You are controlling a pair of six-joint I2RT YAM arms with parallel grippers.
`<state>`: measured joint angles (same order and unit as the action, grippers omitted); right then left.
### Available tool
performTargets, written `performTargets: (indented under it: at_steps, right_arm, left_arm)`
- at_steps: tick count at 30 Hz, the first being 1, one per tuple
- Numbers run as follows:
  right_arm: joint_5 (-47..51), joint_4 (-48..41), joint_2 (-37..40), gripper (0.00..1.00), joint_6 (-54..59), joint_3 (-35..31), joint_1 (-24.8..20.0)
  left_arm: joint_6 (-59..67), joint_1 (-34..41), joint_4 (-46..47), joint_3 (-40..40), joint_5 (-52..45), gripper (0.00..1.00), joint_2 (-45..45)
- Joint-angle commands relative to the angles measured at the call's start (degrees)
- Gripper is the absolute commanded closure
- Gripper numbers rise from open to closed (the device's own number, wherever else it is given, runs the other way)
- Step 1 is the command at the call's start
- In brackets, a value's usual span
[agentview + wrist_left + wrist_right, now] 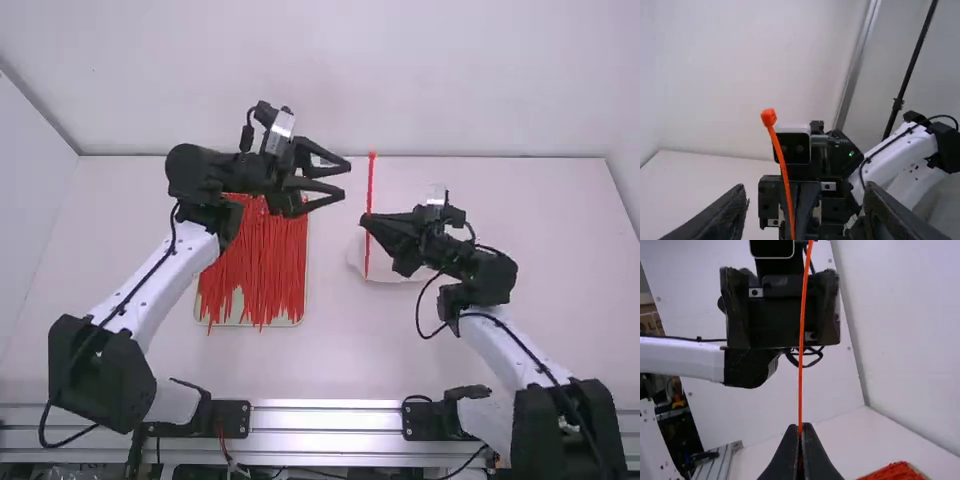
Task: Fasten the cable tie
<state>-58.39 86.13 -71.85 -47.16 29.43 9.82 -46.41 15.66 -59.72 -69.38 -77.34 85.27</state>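
A single red cable tie (370, 210) stands upright in the high view, its head (372, 156) at the top. My right gripper (367, 224) is shut on its strap near the middle, right of the table's centre. In the right wrist view the fingers (790, 450) pinch the strap (802, 340). My left gripper (346, 181) hangs open just left of the tie's upper part, pointing at it, nothing between its fingers. The left wrist view shows the tie's head (768, 117) above the right gripper's body (812, 197).
A heap of red cable ties (255, 262) lies on a pale board (298, 318) under the left arm. A white rounded object (392, 272) rests on the table below the right gripper. Walls bound the table at the back and left.
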Motion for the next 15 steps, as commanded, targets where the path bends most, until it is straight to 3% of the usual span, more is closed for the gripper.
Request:
performTargets:
  at_steps: [1,15]
  right_arm:
    - [-0.70,4.33,-2.43,1.00,-7.39,-0.63,-0.52]
    - [1.66,7.13,-6.36,1.00,-4.87,-0.52,5.33]
  left_arm:
    - [0.81,0.07,-0.04,-1.60,1.77,0.45,-0.13]
    - [3.02,1.84,1.05,-1.60,3.23,0.45,-0.13]
